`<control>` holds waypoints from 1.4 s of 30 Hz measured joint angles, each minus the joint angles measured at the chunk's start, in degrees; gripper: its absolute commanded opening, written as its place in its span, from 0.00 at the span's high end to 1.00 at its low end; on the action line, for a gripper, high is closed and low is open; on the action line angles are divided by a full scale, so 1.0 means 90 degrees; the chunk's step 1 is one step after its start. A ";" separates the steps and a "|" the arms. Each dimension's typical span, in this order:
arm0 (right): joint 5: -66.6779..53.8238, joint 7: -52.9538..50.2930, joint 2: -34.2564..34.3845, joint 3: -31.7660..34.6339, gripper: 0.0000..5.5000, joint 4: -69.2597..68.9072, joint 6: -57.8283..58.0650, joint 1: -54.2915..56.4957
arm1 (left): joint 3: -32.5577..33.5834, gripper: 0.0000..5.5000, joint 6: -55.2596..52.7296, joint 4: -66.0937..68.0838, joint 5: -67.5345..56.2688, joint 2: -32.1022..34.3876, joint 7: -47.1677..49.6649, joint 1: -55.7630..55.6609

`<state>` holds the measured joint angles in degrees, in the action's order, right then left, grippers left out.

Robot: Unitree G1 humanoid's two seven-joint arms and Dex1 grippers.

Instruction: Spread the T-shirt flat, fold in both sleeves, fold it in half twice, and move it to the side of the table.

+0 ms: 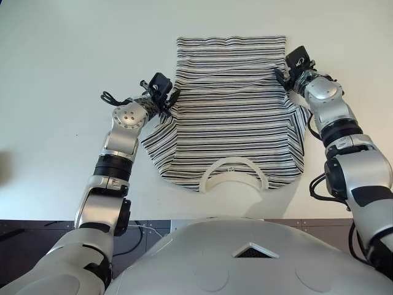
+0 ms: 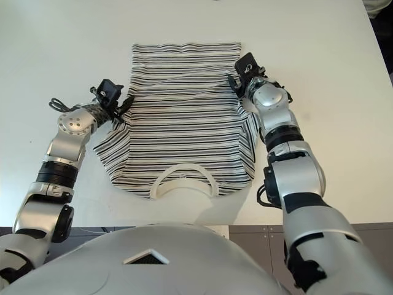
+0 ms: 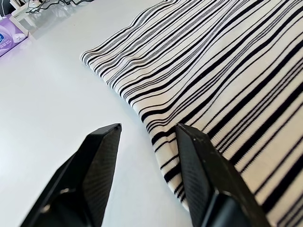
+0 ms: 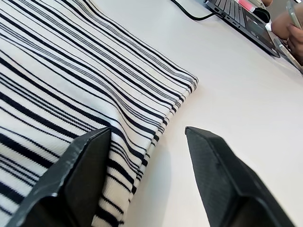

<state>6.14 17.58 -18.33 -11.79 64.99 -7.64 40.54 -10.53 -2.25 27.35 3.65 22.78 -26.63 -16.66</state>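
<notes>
Straddling side edges of T-shirt on table, left gripper & right gripper both spread, prob. touching cloth.

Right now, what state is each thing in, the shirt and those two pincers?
T-shirt, spread flat on the table, collar nearest the robot, not folded in half.
Left pincer, open, astride the shirt's left edge.
Right pincer, open, astride the shirt's right edge.
</notes>
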 measured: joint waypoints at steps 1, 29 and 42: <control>0.0034 0.0002 0.0003 0.0000 0.49 0.0063 -0.0011 0.0046 | 0.0006 0.62 0.0001 0.0007 0.0000 -0.0012 0.0026 0.0000; -0.0587 -0.0347 0.0782 0.0741 0.49 -0.6180 0.1282 -0.2939 | 0.2293 0.62 -0.1190 -0.3204 -0.1538 -0.1577 0.2299 0.1130; -0.0075 -0.1495 0.1433 0.0700 0.49 -0.5852 0.0896 -0.2375 | 0.1501 0.62 -0.0897 -0.3130 -0.0578 -0.2084 0.2906 0.0514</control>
<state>5.47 4.12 -5.42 -5.49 12.33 0.42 19.16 2.98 -10.31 -0.82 -1.55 4.03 -0.48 -12.03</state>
